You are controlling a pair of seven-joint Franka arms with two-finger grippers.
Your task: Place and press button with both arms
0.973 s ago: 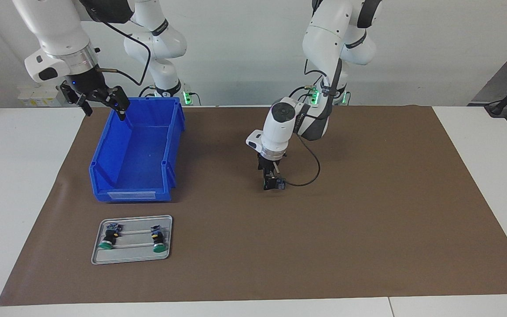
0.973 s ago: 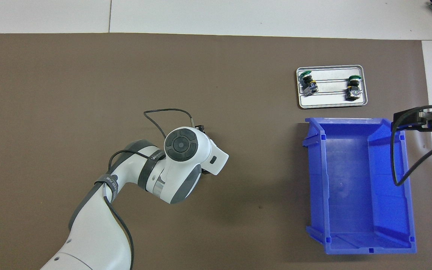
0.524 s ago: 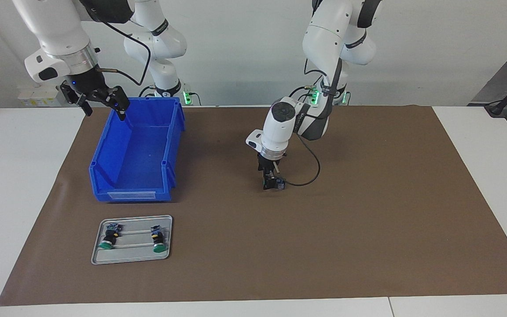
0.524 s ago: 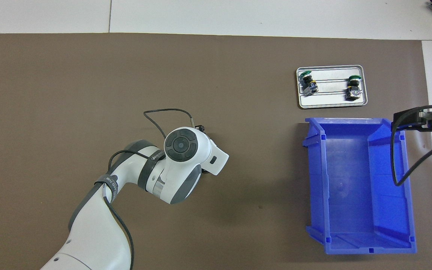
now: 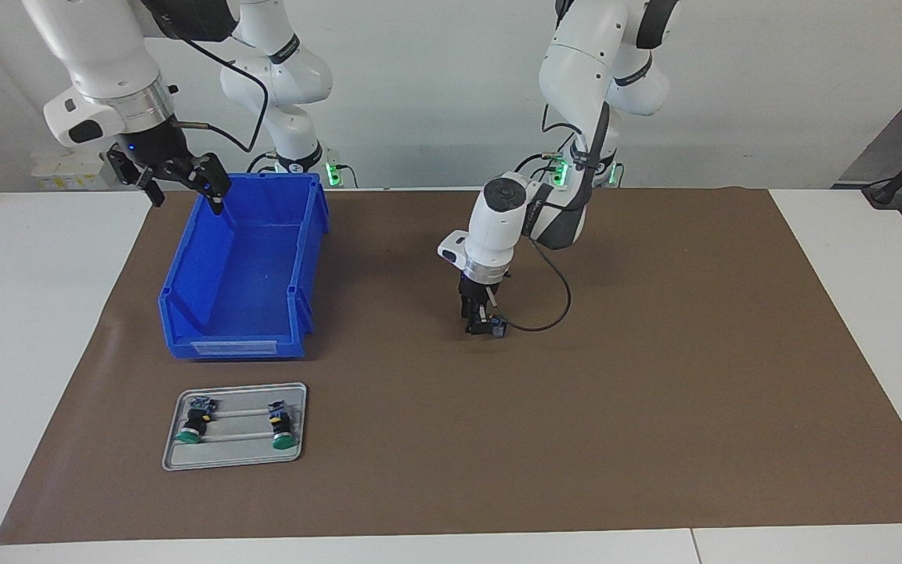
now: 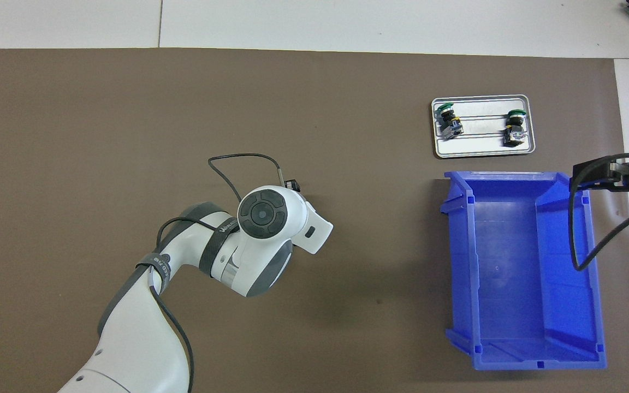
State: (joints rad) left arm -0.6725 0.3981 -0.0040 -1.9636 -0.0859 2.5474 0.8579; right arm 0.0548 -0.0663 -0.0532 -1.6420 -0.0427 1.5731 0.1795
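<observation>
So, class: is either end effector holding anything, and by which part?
The left end effector is down around a button on the mat, at its dark body; a firm grip cannot be told. The right end effector holds nothing.

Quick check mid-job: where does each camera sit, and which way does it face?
Facing view: high across the table, facing both arms; left tool low over the mat's middle, right tool above the blue bin.
Overhead view: above the robots, looking forward and down; left arm's wrist, right tool.
Shared: bin, button tray.
</observation>
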